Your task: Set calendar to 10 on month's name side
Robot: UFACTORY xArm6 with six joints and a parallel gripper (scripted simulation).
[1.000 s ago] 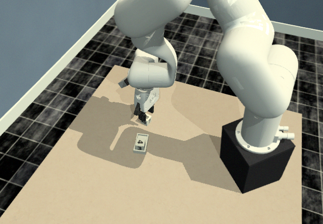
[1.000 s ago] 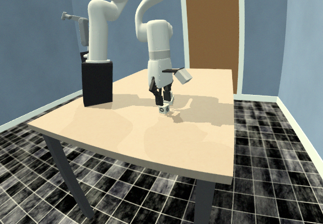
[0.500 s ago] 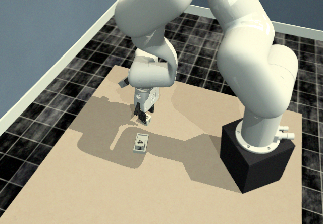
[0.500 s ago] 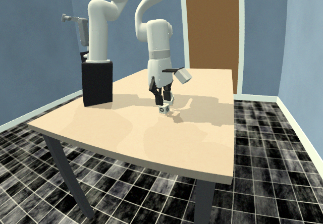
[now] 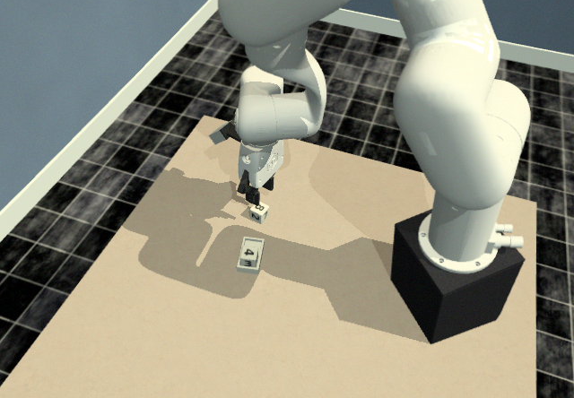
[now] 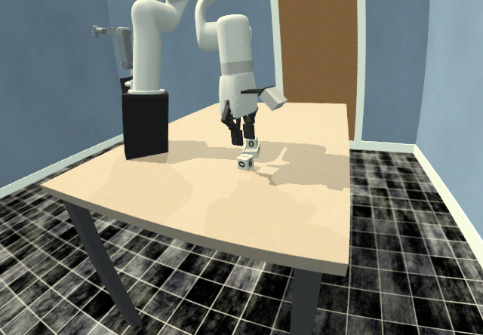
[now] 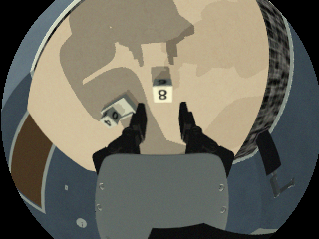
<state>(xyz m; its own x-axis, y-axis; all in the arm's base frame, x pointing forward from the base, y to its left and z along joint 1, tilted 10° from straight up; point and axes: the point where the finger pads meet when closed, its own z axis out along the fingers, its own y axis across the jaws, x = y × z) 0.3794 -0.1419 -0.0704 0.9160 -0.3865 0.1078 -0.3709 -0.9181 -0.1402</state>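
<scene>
Pickup of the loose cube (image 7: 162,95) seems the step in hand. It rests on the tabletop (image 5: 139,329) directly beneath the end effector (image 7: 162,112), which hangs half spread and empty, pointing straight down from a vertical wrist. The tray (image 5: 240,263), holding the other cube (image 5: 250,251), lies just off to one side. Next, lower and pinch squarely.

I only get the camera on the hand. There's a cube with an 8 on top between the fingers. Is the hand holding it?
Observer: No. From the side, the hand hangs above that cube, fingers apart; the cube rests on the table.
Visitor: Any other number on it?
Observer: The top camera shows a 2 on one side.
Visitor: And the small thing off to the left?
Observer: That's the tray, lying flat, with the other cube in it, 4 facing up.
</scene>
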